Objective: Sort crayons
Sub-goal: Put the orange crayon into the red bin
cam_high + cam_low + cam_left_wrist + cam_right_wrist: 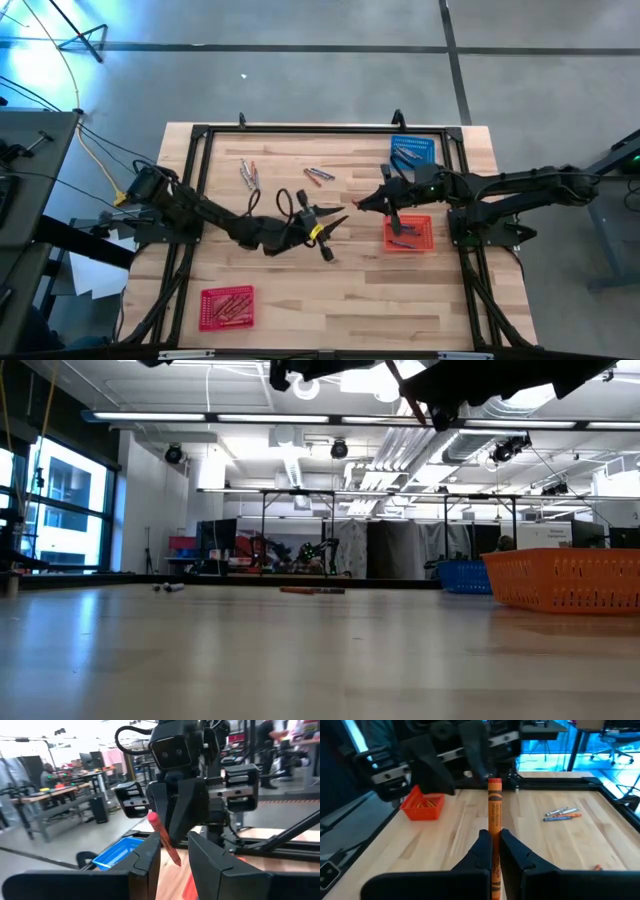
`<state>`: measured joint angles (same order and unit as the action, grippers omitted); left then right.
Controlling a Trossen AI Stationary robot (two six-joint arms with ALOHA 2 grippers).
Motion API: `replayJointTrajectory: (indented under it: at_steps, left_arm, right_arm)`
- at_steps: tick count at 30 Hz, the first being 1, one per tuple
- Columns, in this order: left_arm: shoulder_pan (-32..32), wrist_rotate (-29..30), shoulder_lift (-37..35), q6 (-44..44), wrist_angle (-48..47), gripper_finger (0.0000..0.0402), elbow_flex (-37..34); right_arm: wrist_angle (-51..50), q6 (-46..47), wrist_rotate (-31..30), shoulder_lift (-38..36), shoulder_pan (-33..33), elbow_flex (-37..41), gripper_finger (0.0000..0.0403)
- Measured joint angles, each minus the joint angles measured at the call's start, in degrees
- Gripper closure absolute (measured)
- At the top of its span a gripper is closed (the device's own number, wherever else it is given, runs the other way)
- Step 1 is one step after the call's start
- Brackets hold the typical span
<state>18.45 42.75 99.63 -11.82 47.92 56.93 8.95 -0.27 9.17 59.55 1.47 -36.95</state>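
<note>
Crayons [248, 173], the loose thin wax sticks, lie in two small clusters on the pale wooden table [300, 300], well out on the left arm's side of the orange-red perforated plastic basket [408, 233]. One more is up in the air!

Farthest from that basket on the left arm's side sits a red perforated basket [227, 306] with sticks already in it. Closer in comes the left gripper [174, 855], raised above the table, its fingers set at a middling gap. Just beyond those fingertips is the orange paper-wrapped crayon [494, 810] (a handover, by the look of it).

The crayon's long axis runs crosswise to the line from one gripper to the other, roughly upright and a little tilted. The left gripper is the only free one near it, and it must still move in before it closes.

Just beside the basket's near corner, the right gripper [492, 845] is pinched tight around the crayon's middle. Past the basket on the far side stands a blue perforated basket [412, 150].

The left fingers don't touch the crayon yet: the wrist view shows it beyond their tips. The low view cuts both grippers off at the top.
</note>
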Motion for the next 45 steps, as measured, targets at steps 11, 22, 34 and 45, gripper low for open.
replayJointTrajectory:
  at_steps: [11, 22, 34, 45]
  left_arm:
    - [-1.7, -6.1, 0.0, 4.9, -0.1, 0.0316, 0.0]
    - [-3.9, -12.2, 0.0, 8.8, -1.8, 0.0292, 0.0]
    - [-5.9, -17.0, 0.0, 11.3, -1.7, 0.0260, 0.0]
    - [-8.4, -21.5, 0.0, 15.8, -1.4, 0.0259, 0.1]
  right_arm:
    - [0.1, -1.2, 0.0, 0.0, -2.9, 0.0, 0.0399]
    - [0.4, -0.7, 0.4, 0.0, -3.2, 0.0, 0.0399]
    - [0.5, -1.1, 0.6, 0.0, -3.2, 0.0, 0.0399]
    - [1.0, -1.2, 0.6, 0.0, -3.2, 0.0, 0.0398]
